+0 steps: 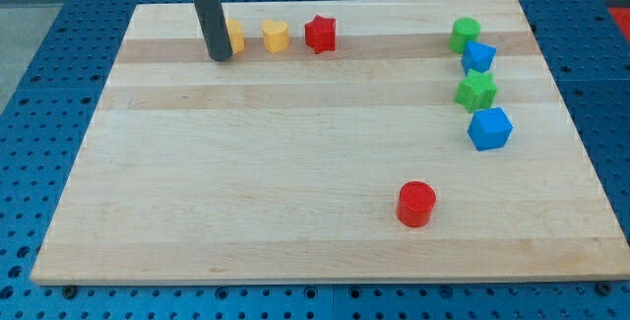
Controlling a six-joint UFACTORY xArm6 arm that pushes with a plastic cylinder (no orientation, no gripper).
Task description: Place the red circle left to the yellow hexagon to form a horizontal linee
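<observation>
The red circle [416, 204] lies near the view's bottom, right of the middle of the wooden board [295, 162]. The yellow hexagon [234, 36] sits near the view's top left, partly hidden behind my rod. My tip [220, 58] rests on the board just left of and touching or almost touching the yellow hexagon, far up and left of the red circle.
A yellow heart-like block [276, 35] and a red star [320, 33] stand in a row right of the hexagon. At the view's right, a green circle [466, 34], a blue block [478, 58], a green star [476, 91] and a blue cube [489, 129] form a column.
</observation>
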